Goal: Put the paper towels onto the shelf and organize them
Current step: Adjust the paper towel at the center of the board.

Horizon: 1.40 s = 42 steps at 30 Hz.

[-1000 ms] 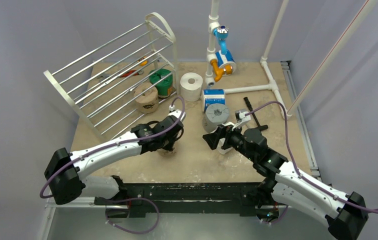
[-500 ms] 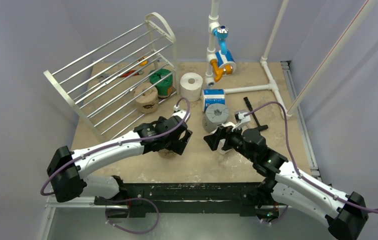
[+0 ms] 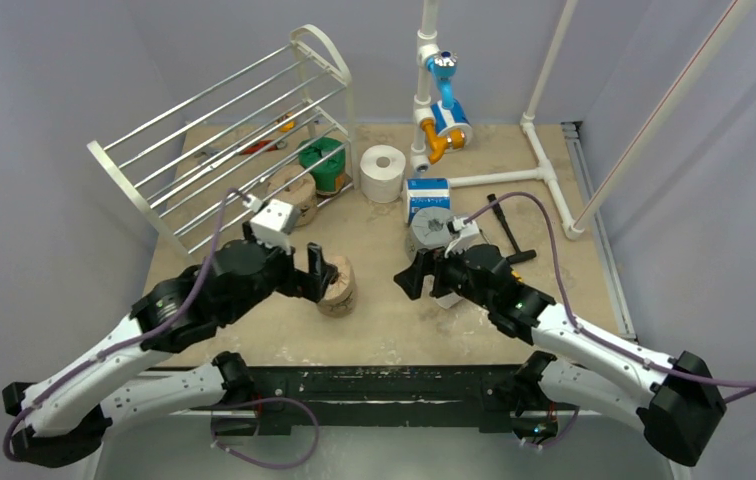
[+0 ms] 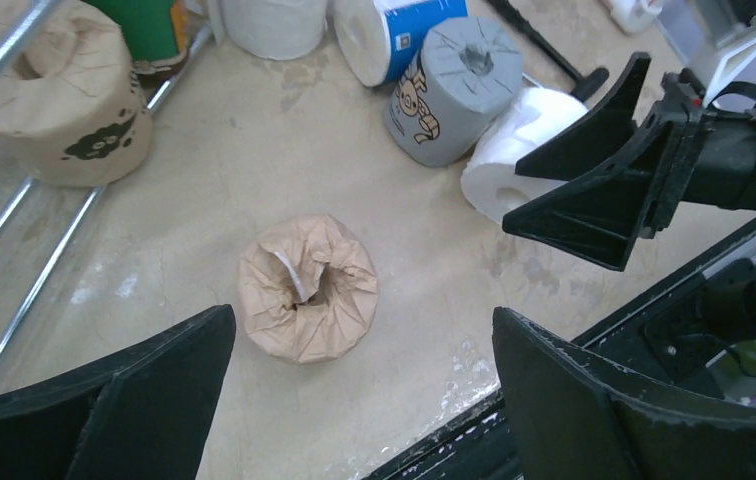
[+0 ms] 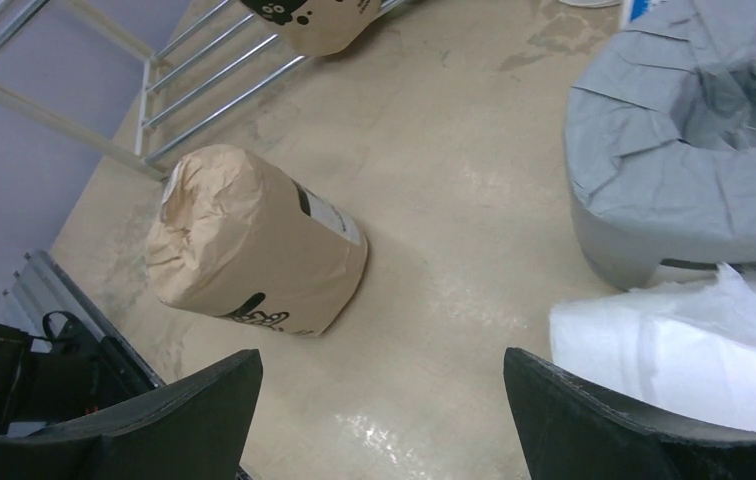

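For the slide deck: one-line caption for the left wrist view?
Left gripper, jaws open, above a tan-wrapped paper towel roll standing on end; grey roll and shelf rods nearby.

Beige table [image 3: 384, 325]: shelf [image 3: 229, 160] back left, tan roll [image 3: 339, 288] standing mid-front, grey roll [image 3: 432, 228], blue-white roll [image 3: 428, 192], white roll [image 3: 385, 172], pipe frame [image 3: 494, 178] at back.

No legible text or labels

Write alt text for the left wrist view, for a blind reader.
A tan paper-wrapped roll stands on end on the beige table, unheld, just beyond the wide-open left pincer. At right, the open right pincer hangs near a white roll and a grey roll; another tan roll sits among the shelf rods at upper left.
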Available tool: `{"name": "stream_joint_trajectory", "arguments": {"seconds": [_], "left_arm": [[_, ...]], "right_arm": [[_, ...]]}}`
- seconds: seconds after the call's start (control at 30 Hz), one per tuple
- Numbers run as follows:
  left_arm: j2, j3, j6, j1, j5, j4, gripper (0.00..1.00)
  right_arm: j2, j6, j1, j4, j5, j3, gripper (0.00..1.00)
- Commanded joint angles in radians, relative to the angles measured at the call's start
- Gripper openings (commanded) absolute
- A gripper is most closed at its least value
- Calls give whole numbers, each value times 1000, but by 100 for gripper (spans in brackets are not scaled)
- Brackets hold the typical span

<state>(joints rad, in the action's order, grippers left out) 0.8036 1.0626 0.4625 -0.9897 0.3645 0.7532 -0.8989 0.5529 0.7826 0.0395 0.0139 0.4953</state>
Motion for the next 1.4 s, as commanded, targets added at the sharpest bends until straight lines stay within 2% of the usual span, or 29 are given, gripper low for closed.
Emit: {"name": "stream_joint_trajectory", "arguments": {"seconds": [0.0, 0.13, 0.33, 0.6, 1.1, 1.37], "left_arm": [[-128, -58, 28, -4, 120, 25, 100], [-226, -72, 25, -4, 158, 30, 100], [-287, -40, 13, -3, 161, 71, 100], [-328, 17, -7, -3, 166, 114, 100], [-350, 6, -25, -3, 187, 131, 100], [-359, -6, -6, -3, 178, 135, 100]], "right_arm": [[-96, -7, 5, 103, -89, 120, 93], [-273, -38, 47, 85, -89, 271, 93], [-545, -120, 93, -29, -58, 524, 93], [-749, -185, 161, -180, -16, 704, 91], [-845, -194, 178, -232, 38, 725, 86], [-784, -187, 178, -235, -7, 760, 89]]}}
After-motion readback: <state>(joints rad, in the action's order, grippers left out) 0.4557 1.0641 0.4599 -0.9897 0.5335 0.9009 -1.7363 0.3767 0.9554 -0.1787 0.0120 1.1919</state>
